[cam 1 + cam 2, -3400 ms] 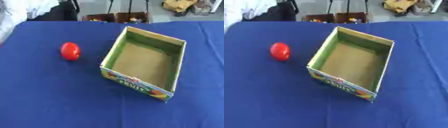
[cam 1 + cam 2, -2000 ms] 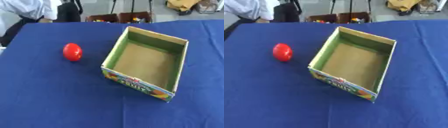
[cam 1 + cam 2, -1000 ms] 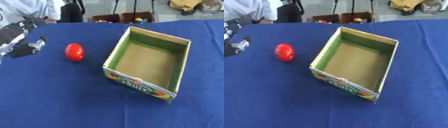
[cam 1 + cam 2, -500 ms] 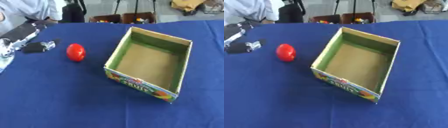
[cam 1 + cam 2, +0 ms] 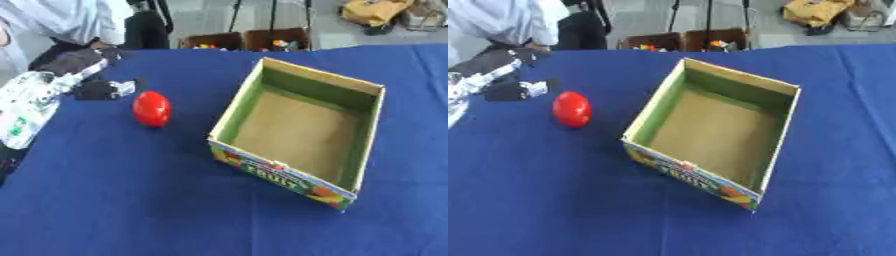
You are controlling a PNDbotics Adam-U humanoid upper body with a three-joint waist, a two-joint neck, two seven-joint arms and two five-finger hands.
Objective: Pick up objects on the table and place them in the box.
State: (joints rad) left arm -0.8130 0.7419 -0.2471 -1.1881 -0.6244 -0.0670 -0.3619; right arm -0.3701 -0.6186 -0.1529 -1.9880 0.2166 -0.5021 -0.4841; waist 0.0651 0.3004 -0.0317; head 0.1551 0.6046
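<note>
Lab or workshop: blue-clothed table (image 5: 175,200), tripod legs (image 5: 254,15), parts crates (image 5: 249,39) on grey floor.

Red ball (image 5: 151,108); blue desk (image 5: 122,200); box (image 5: 300,125) green inside, tan floor, colourful fruit print outside; black robot hand (image 5: 98,75).

Both views looked down from the robot's head at a steep angle onto the blue counter (image 5: 131,200), facing away from the body toward its far edge and the floor beyond. They sat side by side, so they shared nearly the whole scene. The open box (image 5: 367,125) and the red object (image 5: 151,108) stood further left in the right eye view. The left hand (image 5: 92,75) entered at the left edge of both.
</note>
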